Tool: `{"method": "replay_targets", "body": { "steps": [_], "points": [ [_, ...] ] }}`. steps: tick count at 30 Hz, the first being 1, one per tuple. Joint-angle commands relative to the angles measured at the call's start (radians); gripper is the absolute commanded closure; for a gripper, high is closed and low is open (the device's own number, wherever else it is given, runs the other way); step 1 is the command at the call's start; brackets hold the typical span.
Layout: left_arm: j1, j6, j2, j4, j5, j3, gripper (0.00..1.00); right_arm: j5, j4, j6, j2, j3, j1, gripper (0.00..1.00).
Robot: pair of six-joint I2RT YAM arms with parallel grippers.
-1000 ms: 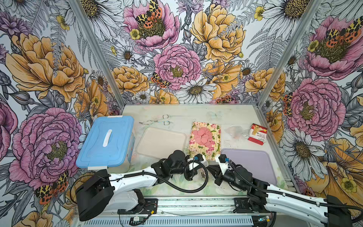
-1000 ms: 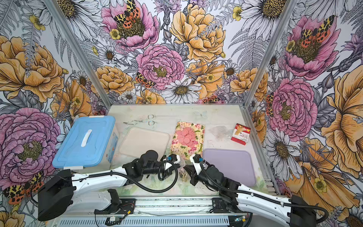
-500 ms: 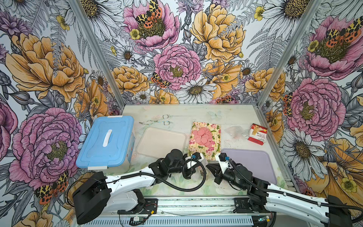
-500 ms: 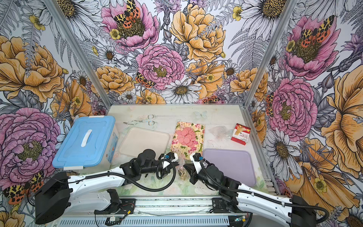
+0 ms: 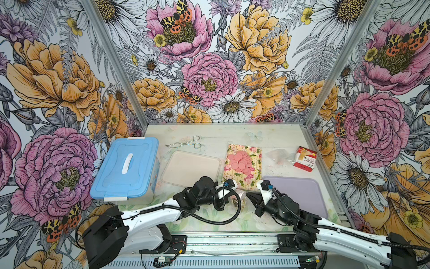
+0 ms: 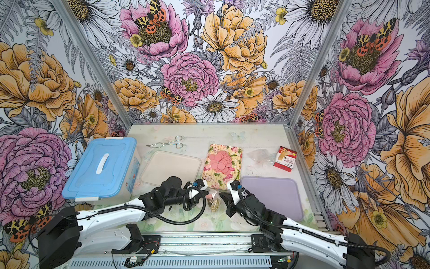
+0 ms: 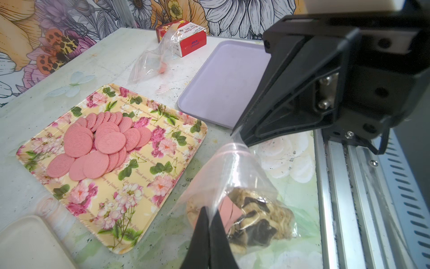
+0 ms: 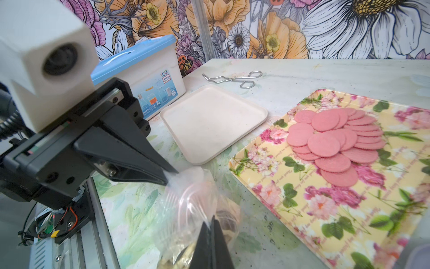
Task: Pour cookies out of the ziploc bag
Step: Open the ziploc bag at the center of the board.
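The clear ziploc bag (image 7: 235,186) hangs between my two grippers near the table's front edge, its bottom clear of the table. It appears in both top views (image 5: 240,198) (image 6: 214,200). Beige and dark-brown cookies (image 7: 256,216) sit bunched in its bottom. My left gripper (image 7: 209,210) is shut on one side of the bag's top film. My right gripper (image 8: 211,221) is shut on the opposite side. Several pink round cookies (image 5: 240,160) lie piled on the floral tray (image 5: 253,179) just behind the bag.
A blue-lidded box (image 5: 125,167) stands at the left, with a cream tray (image 5: 190,168) beside it. A purple tray (image 5: 295,195) lies at the right. Metal tongs (image 5: 186,143), a crumpled bag (image 5: 278,154) and a red box (image 5: 304,159) lie farther back.
Both grippers keep their hold on the bag. The left arm has shifted slightly; the bag has barely moved.
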Motion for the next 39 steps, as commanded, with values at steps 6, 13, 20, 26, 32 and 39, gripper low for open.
{"method": "replay_targets", "body": {
  "steps": [6, 13, 20, 26, 32, 39],
  "points": [
    [0.027, -0.005, -0.013, -0.035, -0.083, -0.011, 1.00, 0.171, -0.074, 0.070, -0.007, -0.018, -0.023, 1.00],
    [0.026, 0.007, 0.016, -0.044, -0.008, 0.001, 0.96, 0.134, -0.064, 0.064, -0.024, -0.024, -0.033, 1.00],
    [-0.003, 0.030, 0.101, -0.046, 0.095, 0.032, 0.88, -0.052, 0.065, 0.024, 0.038, -0.033, -0.034, 1.00],
    [-0.012, 0.031, 0.115, -0.041, 0.060, 0.037, 0.72, -0.132, 0.161, 0.014, 0.212, -0.006, -0.033, 1.00],
    [-0.012, 0.014, 0.108, -0.041, -0.108, 0.033, 0.63, -0.162, 0.178, 0.004, 0.243, 0.001, -0.033, 1.00],
    [-0.008, 0.014, 0.165, -0.064, -0.078, 0.063, 0.61, -0.189, 0.169, 0.008, 0.142, -0.024, -0.032, 1.00]
  ]
}}
